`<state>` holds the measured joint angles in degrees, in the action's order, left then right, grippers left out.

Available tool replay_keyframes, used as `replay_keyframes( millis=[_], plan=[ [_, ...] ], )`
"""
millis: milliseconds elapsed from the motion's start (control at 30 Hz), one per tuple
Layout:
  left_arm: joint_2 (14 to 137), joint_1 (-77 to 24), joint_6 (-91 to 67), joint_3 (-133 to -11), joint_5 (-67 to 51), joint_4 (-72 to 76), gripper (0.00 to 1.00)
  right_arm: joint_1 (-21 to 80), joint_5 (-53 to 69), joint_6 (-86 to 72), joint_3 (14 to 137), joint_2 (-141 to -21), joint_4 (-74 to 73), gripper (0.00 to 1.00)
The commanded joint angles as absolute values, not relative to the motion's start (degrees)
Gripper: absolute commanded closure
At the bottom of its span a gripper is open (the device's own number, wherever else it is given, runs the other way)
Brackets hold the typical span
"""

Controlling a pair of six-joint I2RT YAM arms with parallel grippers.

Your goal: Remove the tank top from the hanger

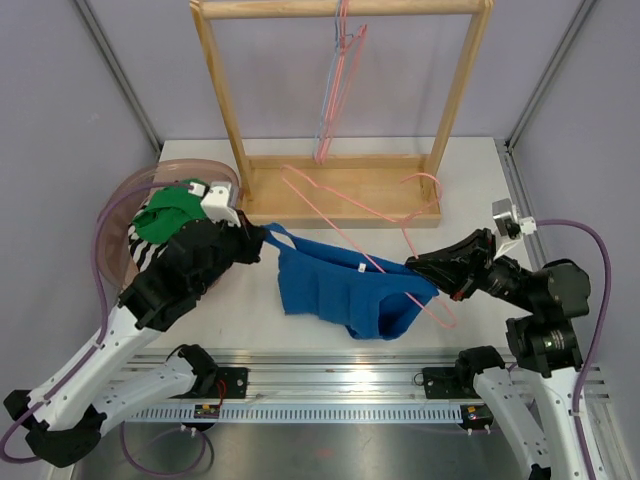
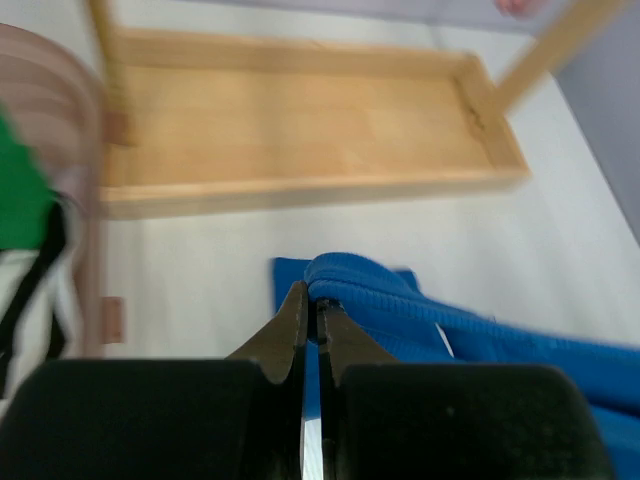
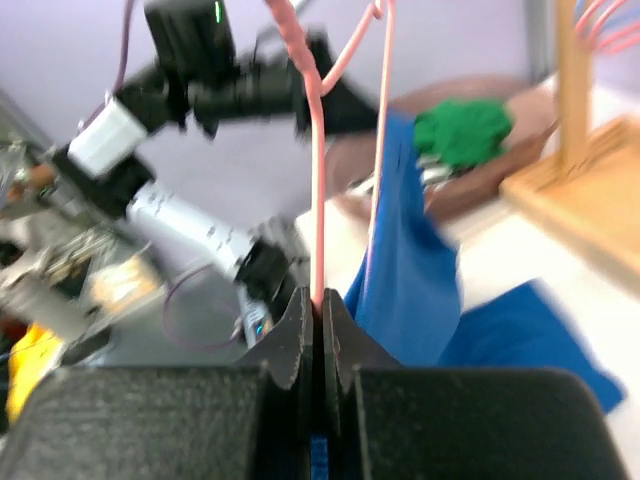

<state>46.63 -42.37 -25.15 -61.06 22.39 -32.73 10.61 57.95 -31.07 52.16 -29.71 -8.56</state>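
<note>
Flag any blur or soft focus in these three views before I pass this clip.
Top external: sharp, evenly lit, no glare on the tank top. Left wrist: the rack base is smeared, the left gripper fairly crisp. Right wrist: the green cloth and hanger are soft; the right gripper is clearer.

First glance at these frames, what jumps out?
A bright blue fabric tank top lies mid-table, stretched between both arms. The left pincer is shut on its strap; the right pincer is shut on the thin pink wire hanger running into it. A tall wooden rack stands behind.
</note>
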Motion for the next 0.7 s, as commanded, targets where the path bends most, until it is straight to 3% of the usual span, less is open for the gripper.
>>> replay_keyframes(
  millis=[0, 133, 300, 467, 600, 667],
  plan=[
    [43.17, -41.57, -22.15, -56.18, -1.80, -22.27, 1.00, 10.90, 45.20, -46.29, 45.81, -25.85, 21.14, 1.00],
    [42.63, -42.36, -23.20, -48.97, -21.56, -15.39, 1.00, 10.90, 33.26, -49.74, 38.42, -25.66, 41.42, 1.00],
    [44.99, -47.97, -24.17, -45.79, -30.58, -10.37, 1.00, 10.90, 18.92, -49.14, 30.60, -28.47, 57.29, 1.00],
    [47.72, -56.86, -23.81, -49.21, -11.99, -17.90, 1.00, 10.90, 11.43, -41.08, 30.75, -29.01, 52.59, 1.00],
    [47.64, -57.04, -28.29, -51.76, 9.28, -28.45, 1.00, 10.90, 9.05, -32.89, 41.80, -27.77, 17.85, 1.00],
    [47.03, -57.04, -29.96, -52.38, 16.51, -32.84, 1.00, 10.99, 8.27, -29.29, 44.11, -27.77, 11.28, 1.00]
  ],
)
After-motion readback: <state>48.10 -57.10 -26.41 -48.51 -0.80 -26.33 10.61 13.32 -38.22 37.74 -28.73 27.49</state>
